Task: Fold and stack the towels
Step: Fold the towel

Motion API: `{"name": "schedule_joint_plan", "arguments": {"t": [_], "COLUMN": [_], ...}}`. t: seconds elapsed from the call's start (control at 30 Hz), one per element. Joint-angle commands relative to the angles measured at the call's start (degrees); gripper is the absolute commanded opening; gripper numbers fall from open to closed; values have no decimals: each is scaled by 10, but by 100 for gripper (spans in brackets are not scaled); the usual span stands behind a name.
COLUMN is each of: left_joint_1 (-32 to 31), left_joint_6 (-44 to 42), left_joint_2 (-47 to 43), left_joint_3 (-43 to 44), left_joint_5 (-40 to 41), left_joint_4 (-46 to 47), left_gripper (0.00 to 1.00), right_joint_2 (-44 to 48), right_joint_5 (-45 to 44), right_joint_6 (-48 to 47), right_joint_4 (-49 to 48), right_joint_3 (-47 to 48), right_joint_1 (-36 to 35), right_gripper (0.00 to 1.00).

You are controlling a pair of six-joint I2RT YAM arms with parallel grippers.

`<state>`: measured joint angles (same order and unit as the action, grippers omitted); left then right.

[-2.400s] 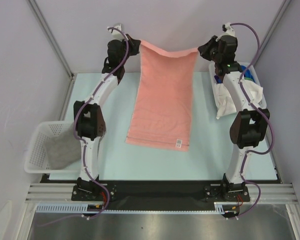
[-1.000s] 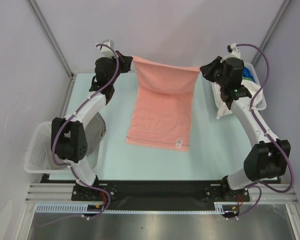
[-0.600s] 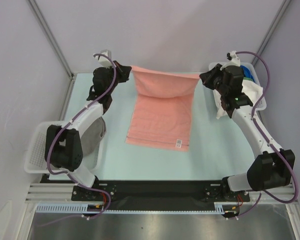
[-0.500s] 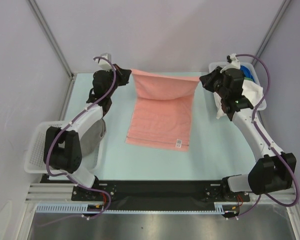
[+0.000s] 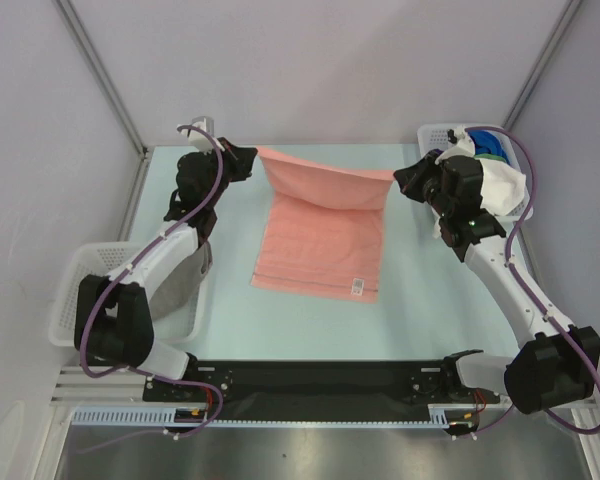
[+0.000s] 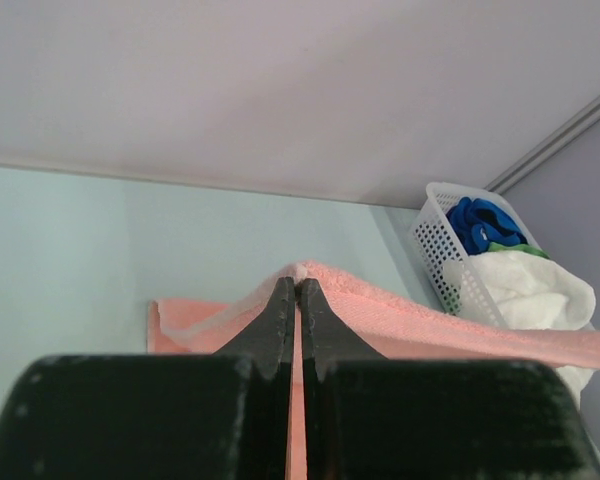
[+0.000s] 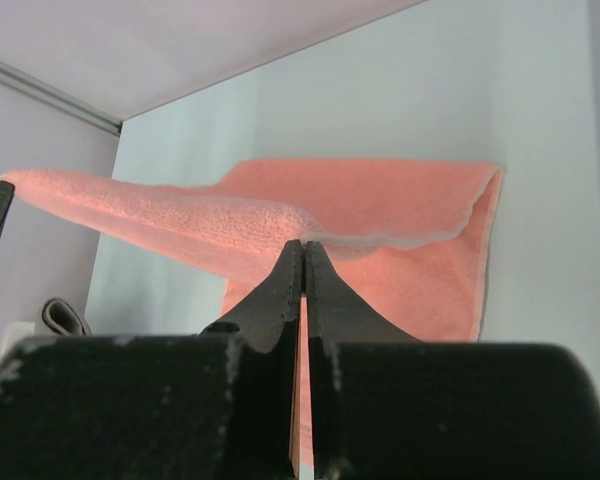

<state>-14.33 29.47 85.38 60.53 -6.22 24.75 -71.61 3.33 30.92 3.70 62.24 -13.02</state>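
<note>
A salmon pink towel [image 5: 325,240] lies on the table with its far edge lifted and carried toward me over its near part. My left gripper [image 5: 254,158] is shut on its far left corner [image 6: 298,270]. My right gripper [image 5: 398,180] is shut on its far right corner [image 7: 305,240]. The lifted edge sags between them. The near hem with a small tag [image 5: 359,286] rests flat. A grey towel [image 5: 185,275] lies in the left basket. White [image 5: 500,182], blue [image 5: 483,140] and green towels fill the right basket.
A white lattice basket [image 5: 80,290] stands at the table's left edge. Another white lattice basket [image 5: 435,135] stands at the far right corner, also in the left wrist view [image 6: 432,232]. The pale table [image 5: 420,300] has bare room on both sides of the pink towel.
Both grippers have come down and toward me with the pink towel's far edge. The raised part now hangs lower and covers more of the flat part. The arms have drawn back, their elbows bending outward.
</note>
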Motion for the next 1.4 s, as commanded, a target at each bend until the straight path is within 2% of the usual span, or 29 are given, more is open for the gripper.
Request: {"name": "schedule_joint_plan", "arguments": {"t": [0.0,0.47,0.73,1.0,1.37], "left_joint_1": [8,3,-4,-32,-45], "left_joint_6": [-3,45,45,49,41], "left_joint_2": [-48,-123,-155,-188,-243], "left_joint_3": [-19,-196,-221,-270,-351], "left_joint_5": [12,-5,2,16,22], "left_joint_4": [18,43,1,-67,-121], "left_gripper": [1,0,0,0,0], "right_joint_2": [31,88,126,130,162], "right_joint_5": [-26,-33,-23,-27,-18], "right_joint_6": [-1,12,27,43,49], "right_joint_4": [-7,9,13,48,115], "right_joint_3": [-16,-101,-179,-232,-266], "right_joint_1": [-13,-16,-33,-80,-83], "right_gripper": [0,0,0,0,0]}}
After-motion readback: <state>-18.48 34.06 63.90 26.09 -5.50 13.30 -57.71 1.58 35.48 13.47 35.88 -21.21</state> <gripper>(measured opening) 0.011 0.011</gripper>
